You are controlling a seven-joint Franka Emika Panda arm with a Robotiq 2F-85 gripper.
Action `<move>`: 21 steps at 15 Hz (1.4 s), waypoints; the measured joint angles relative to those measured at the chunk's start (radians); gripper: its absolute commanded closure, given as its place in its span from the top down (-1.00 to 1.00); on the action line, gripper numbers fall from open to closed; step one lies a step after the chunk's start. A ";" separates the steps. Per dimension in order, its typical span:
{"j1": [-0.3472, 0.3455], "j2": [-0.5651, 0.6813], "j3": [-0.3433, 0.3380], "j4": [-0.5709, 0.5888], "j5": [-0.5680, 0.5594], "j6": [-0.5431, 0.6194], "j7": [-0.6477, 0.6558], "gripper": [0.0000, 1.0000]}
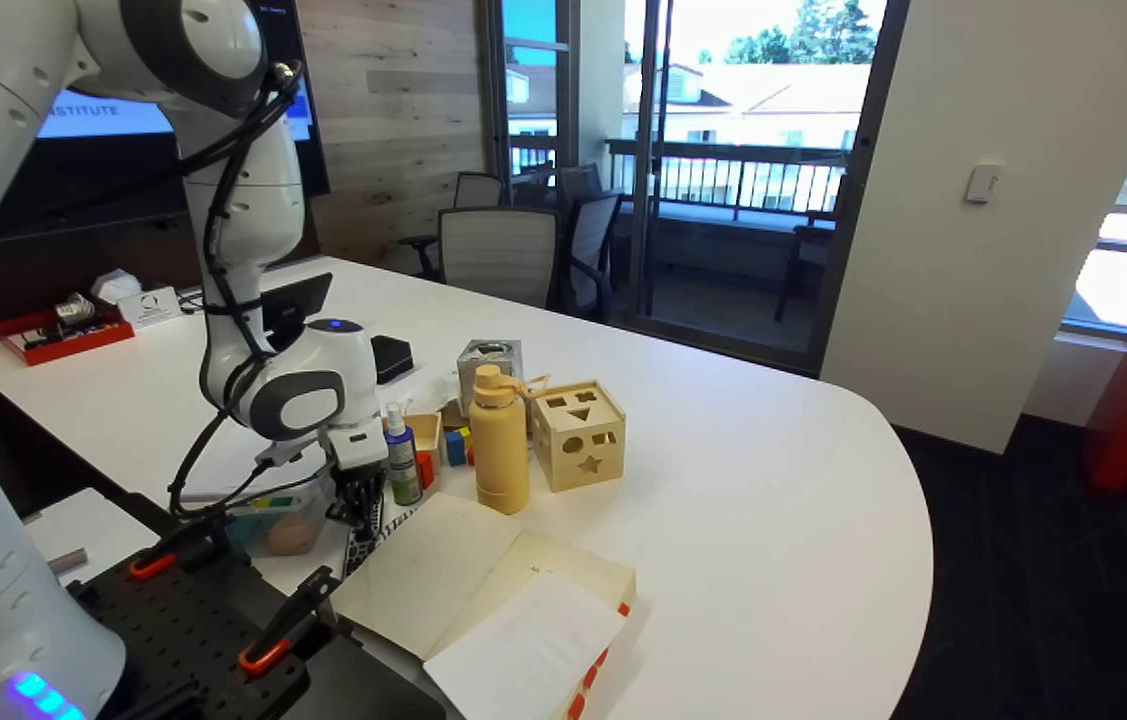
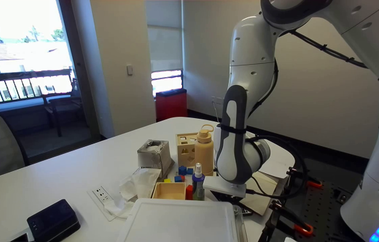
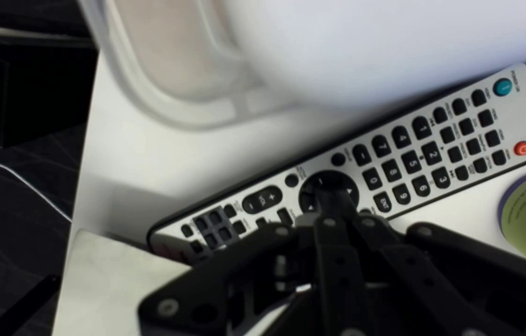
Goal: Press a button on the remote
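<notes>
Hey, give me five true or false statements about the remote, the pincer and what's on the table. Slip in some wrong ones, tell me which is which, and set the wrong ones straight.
1) The pincer is shut. True.
2) The remote has a red button and a teal button near the same end. True.
3) The pincer is over the red button. False: it is over the round pad.
4) The yellow bottle stands upright. True.
5) The remote leans against the yellow bottle. False: it lies flat on the white table.
</notes>
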 measured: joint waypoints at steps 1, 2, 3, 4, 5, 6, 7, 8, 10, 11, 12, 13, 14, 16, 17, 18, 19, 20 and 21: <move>0.000 -0.001 0.000 0.000 0.000 0.000 0.000 -1.00; 0.000 -0.001 0.000 0.000 0.000 0.000 0.000 -1.00; 0.000 -0.001 0.000 0.000 0.000 0.000 0.000 -1.00; 0.000 -0.001 0.000 0.000 0.000 0.000 0.000 -1.00; 0.000 -0.001 0.000 0.000 0.000 0.000 0.000 -1.00; 0.000 -0.001 0.000 0.000 0.000 0.000 0.000 -1.00; 0.000 -0.001 0.000 0.000 0.000 0.000 0.000 -1.00; 0.000 -0.001 0.000 0.000 0.000 0.000 0.000 -1.00; 0.000 -0.001 0.000 0.000 0.000 0.000 0.000 -1.00; 0.000 -0.001 0.000 0.000 0.000 0.000 0.000 -1.00; 0.000 -0.001 0.000 0.000 0.000 0.000 -0.001 -1.00; 0.009 -0.018 -0.002 -0.011 -0.003 0.024 -0.026 -1.00; 0.024 -0.058 -0.005 -0.030 -0.003 0.046 -0.054 -1.00; 0.060 -0.165 -0.009 -0.076 -0.002 0.070 -0.108 -1.00; 0.077 -0.222 -0.013 -0.096 -0.002 0.074 -0.136 -1.00; 0.099 -0.281 -0.022 -0.115 -0.002 0.075 -0.163 -1.00; 0.124 -0.337 -0.036 -0.132 -0.001 0.075 -0.183 -1.00; 0.154 -0.393 -0.059 -0.147 0.000 0.072 -0.201 -1.00; 0.195 -0.449 -0.096 -0.160 -0.002 0.060 -0.209 -1.00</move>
